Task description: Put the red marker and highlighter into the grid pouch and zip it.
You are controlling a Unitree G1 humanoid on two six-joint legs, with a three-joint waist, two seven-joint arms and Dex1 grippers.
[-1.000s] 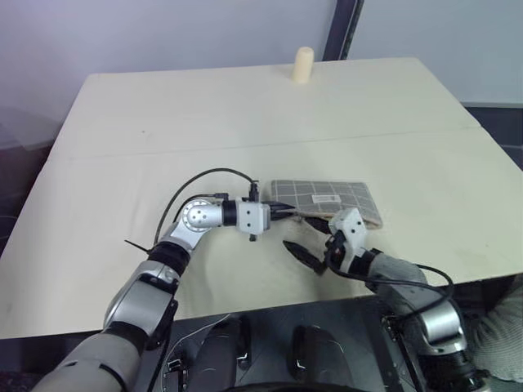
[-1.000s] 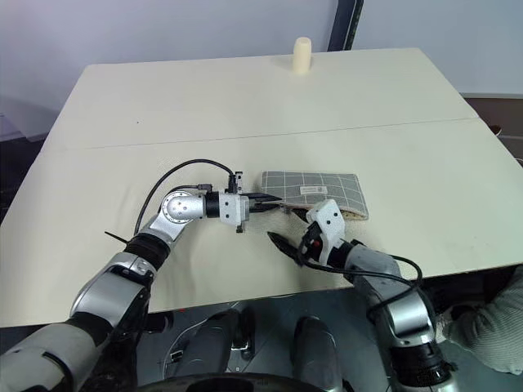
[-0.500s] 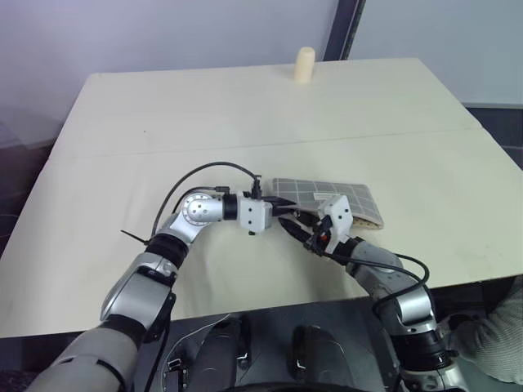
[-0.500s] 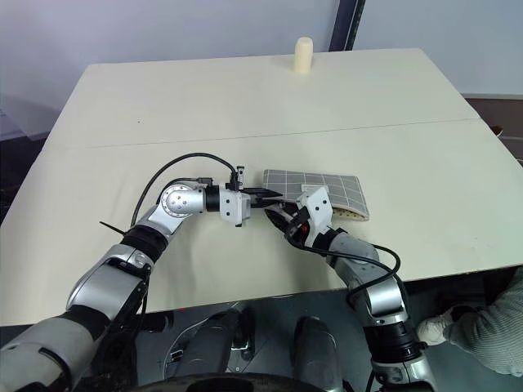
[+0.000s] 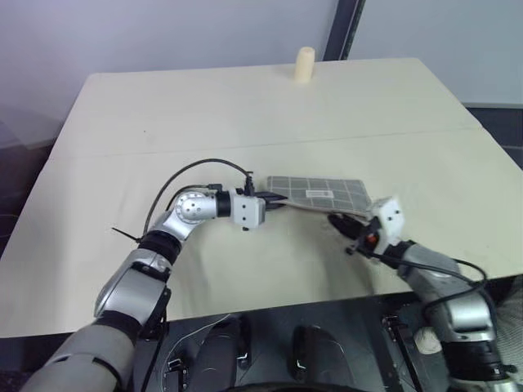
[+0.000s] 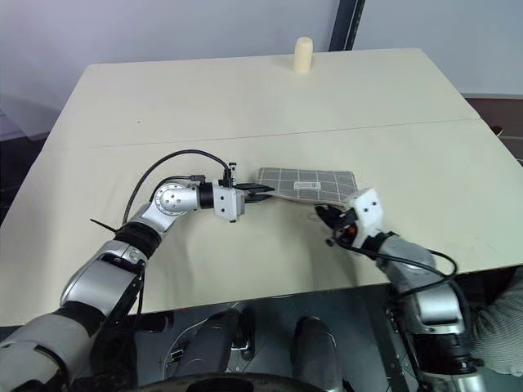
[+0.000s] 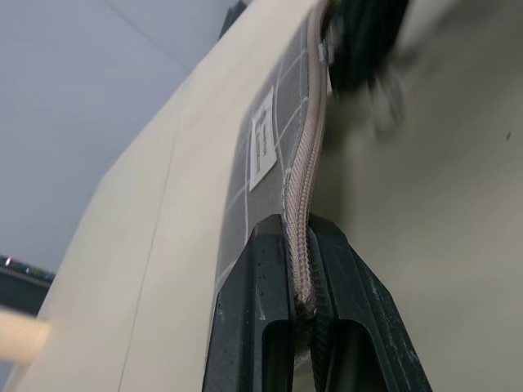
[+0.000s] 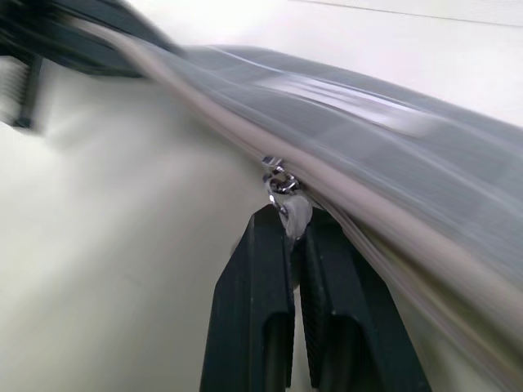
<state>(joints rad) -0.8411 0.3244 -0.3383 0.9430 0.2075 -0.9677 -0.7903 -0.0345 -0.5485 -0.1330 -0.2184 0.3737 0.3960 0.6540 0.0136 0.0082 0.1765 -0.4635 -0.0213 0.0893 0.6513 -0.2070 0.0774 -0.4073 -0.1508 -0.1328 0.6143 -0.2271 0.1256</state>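
Wide cream table, the grid pouch stretched between left gripper and right gripper. Pale cylinder stands well beyond both hands.

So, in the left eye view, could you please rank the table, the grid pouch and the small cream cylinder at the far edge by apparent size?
1. Table, by far the largest.
2. Grid pouch.
3. Cream cylinder, the smallest, though it stands farthest from the camera, which shrinks it.

Grey grid pouch with white lines, white label, seemingly beige zipper; cream table
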